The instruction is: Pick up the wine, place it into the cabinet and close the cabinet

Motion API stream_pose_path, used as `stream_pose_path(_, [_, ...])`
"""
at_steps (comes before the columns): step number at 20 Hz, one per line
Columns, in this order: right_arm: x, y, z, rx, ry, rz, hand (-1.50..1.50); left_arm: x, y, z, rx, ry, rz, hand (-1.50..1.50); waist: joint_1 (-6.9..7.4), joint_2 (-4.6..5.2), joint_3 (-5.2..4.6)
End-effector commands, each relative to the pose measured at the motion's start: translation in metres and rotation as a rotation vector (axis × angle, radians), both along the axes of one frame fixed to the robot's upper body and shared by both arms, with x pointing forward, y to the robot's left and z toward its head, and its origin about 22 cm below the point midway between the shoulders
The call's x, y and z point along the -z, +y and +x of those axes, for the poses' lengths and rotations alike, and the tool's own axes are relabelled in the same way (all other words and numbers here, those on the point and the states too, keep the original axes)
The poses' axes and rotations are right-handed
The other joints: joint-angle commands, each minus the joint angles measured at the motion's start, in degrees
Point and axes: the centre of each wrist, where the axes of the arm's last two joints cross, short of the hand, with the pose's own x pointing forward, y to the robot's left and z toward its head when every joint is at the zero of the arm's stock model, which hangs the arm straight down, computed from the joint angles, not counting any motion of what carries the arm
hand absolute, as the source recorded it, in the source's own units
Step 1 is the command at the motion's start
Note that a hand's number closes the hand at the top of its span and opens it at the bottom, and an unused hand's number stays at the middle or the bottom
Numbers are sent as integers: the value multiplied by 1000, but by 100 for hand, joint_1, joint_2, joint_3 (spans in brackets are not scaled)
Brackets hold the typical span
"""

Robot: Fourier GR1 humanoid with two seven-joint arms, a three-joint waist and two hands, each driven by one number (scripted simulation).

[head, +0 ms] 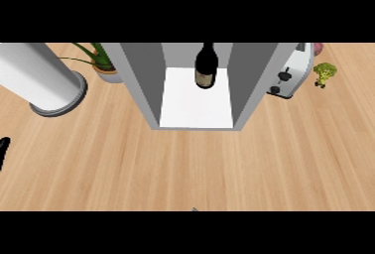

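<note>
The wine (206, 63) stands upright inside the cabinet (142, 84) at the top middle of the frame. It is on the white floor towards the back, slightly right of centre, with its pale label facing the front. Nothing holds it. The cabinet is open to the front, and its grey side walls flare out on both sides of the white floor.

The left robot hand (3, 150) shows only as a thin black sliver at the left edge, about halfway down. It is over the worktop (190, 163) and well apart from the cabinet. So little of it shows that I cannot tell its pose or whether it is spread or closed.

A big white cylinder (40, 74) on a grey base stands at the upper left. A potted plant (104, 63) sits between it and the cabinet. A white toaster (290, 73) stands just beside the cabinet's right wall. A small green vegetable (324, 72) lies to the toaster's right.
</note>
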Motion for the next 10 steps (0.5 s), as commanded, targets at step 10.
stream_pose_path(10, [-31,55,21,-99,-39,50,150,-6,-5,10,49,11,-50,-150,133,51,3])
